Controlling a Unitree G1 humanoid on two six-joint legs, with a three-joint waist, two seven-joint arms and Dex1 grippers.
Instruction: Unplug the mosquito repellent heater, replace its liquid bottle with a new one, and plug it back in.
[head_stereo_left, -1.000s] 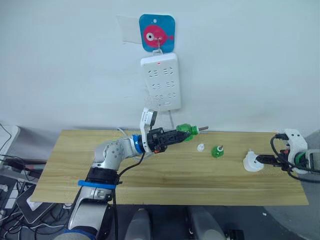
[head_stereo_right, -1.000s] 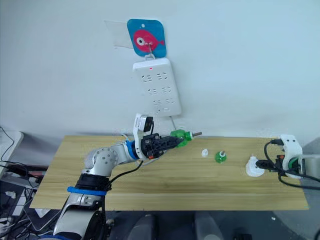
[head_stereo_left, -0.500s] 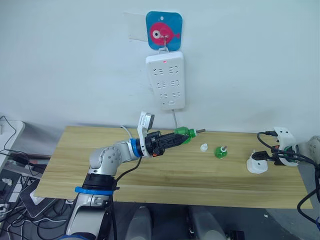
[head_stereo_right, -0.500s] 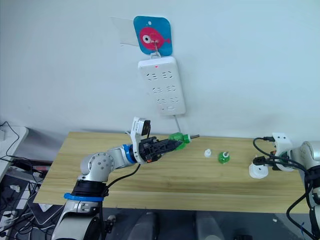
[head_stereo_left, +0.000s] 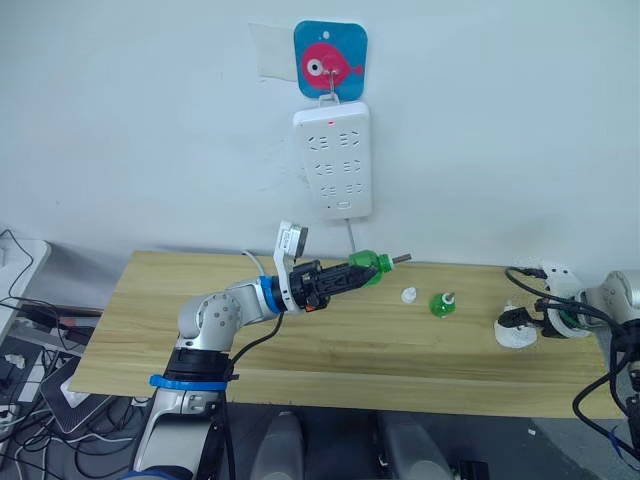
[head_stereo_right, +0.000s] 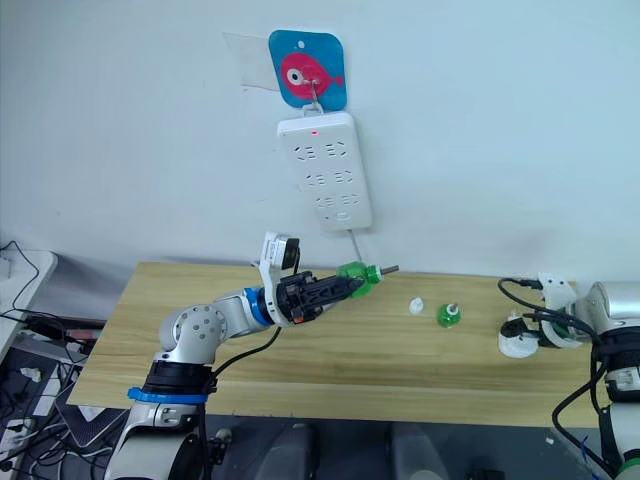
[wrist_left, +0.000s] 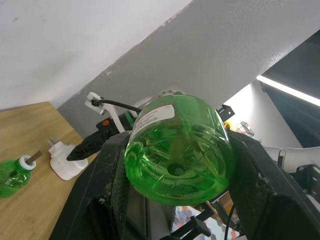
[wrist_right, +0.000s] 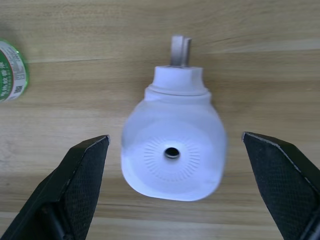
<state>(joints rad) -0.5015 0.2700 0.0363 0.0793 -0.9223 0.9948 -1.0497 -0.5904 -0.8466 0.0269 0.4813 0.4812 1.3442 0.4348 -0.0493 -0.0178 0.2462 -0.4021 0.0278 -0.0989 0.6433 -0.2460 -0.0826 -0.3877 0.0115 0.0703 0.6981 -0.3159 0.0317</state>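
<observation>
- Lying at the right edge of the frame on the table (head_stereo_left: 330, 340), the mosquito repellent heater (wrist_right: 172, 150) was centred between the wide-apart jaws of the right gripper (wrist_right: 175, 192), vent uppermost, plug prongs pointing away.
- A green bottle (head_stereo_left: 365, 265) was clamped in the left gripper (head_stereo_left: 345, 275), well apart, wick end towards the heater.

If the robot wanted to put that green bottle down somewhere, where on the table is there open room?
The widest bare stretch of the wooden table runs from its left end to the left hand holding the green bottle. The front strip is bare too. The right end is crowded: small white cap, second green bottle, then the white heater between the right hand's open fingers.
</observation>
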